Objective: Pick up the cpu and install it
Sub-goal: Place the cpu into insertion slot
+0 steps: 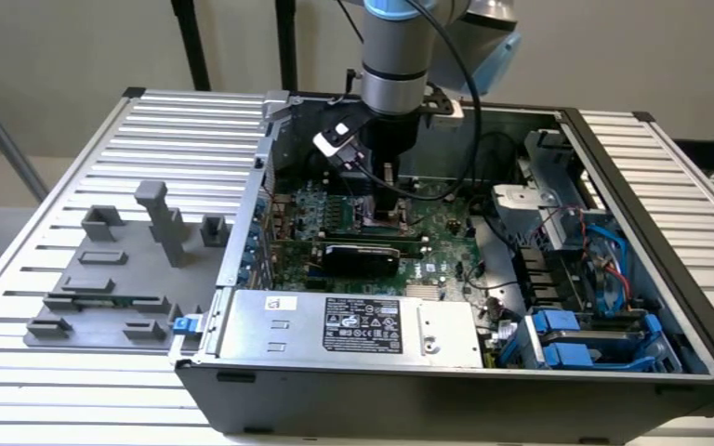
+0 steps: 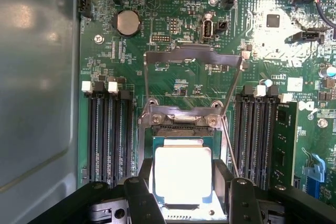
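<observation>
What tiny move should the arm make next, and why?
Likely a slow, straight lowering: the fingers hold the cpu squarely over the open socket, whose metal clamp plate stands flipped up, and I cannot tell that the chip is fully seated yet.

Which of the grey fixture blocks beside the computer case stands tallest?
The slim post with a wider cap, between two squat blocks; all others sit much lower.
</observation>
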{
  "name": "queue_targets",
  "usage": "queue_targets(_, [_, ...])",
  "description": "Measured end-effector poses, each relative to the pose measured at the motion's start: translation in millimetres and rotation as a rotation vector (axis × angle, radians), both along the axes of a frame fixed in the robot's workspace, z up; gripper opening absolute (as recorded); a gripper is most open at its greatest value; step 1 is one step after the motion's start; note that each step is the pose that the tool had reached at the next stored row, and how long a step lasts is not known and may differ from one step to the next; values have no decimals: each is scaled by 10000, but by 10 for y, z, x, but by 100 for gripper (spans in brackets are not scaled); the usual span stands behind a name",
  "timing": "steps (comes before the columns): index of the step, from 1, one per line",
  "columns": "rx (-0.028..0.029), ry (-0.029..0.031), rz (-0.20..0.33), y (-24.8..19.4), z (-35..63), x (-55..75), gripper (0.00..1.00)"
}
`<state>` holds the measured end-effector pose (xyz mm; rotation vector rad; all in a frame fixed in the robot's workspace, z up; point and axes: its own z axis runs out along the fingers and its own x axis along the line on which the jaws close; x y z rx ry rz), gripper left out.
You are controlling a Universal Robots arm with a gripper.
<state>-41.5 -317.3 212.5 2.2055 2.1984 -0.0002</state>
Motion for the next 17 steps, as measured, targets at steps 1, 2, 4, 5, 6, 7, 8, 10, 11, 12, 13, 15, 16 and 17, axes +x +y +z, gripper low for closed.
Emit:
queue_targets(1, [-18,0,-76,0,-11,0,55])
queue_targets(2, [-33,0,-148,0,-23,0,55])
queue_targets(4, [-58,0,-279,0,-46,1,55])
queue_targets(5, [-69,0,-306,0,-54,2,55])
queue_targets(6, [-75,1,-307,0,-60,3,55])
queue_targets(7, [-76,1,-308,0,-63,2,55])
queue_targets(8, [-78,2,-308,0,-63,2,55])
queue_targets(10, [-80,2,-307,0,-64,3,55])
queue_targets(11, [-78,0,-307,0,-65,3,55])
queue_targets(12, [-77,-8,-306,0,-67,4,55])
queue_targets(13, [-76,-16,-306,0,-70,4,55])
queue_targets(15, [-76,-42,-308,1,-80,3,55])
queue_targets(16, [-78,-52,-307,0,-88,3,55])
queue_targets(17, [-76,-62,-307,0,-96,3,55])
